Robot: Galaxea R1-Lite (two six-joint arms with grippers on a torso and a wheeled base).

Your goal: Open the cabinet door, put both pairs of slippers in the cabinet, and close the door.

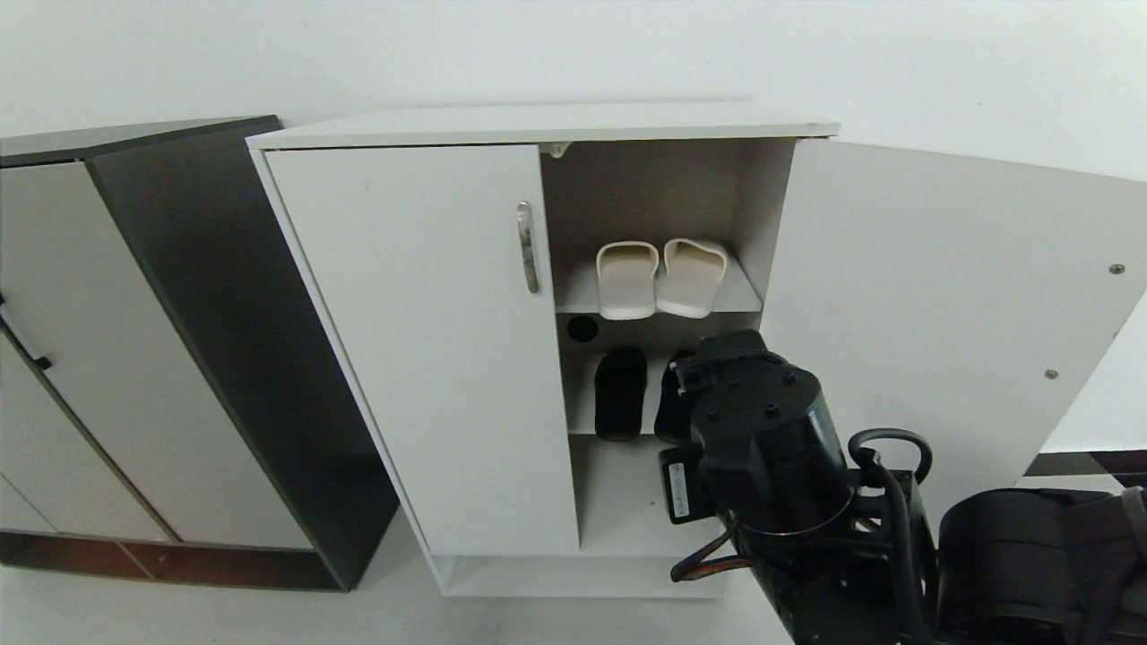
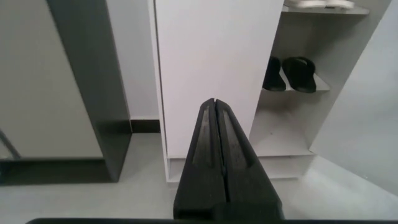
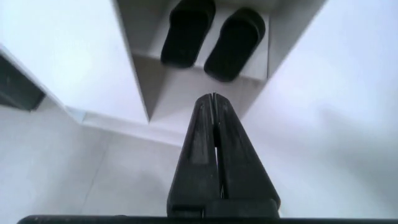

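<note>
The head view shows the cabinet (image 1: 538, 125) with its right door (image 1: 941, 313) swung wide and the white slippers (image 1: 627, 282) side by side on its upper shelf. The black slippers (image 3: 186, 31), half hidden there, lie whole on the shelf below in the right wrist view. The wrist views give the jaws: right gripper (image 3: 214, 99) closed and empty before the cabinet's open side, left gripper (image 2: 214, 106) closed before its shut left door (image 2: 211, 56).

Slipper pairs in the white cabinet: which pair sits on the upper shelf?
The cream-white slide slippers sit on the upper one; the black slippers lie on the shelf directly below them.
</note>
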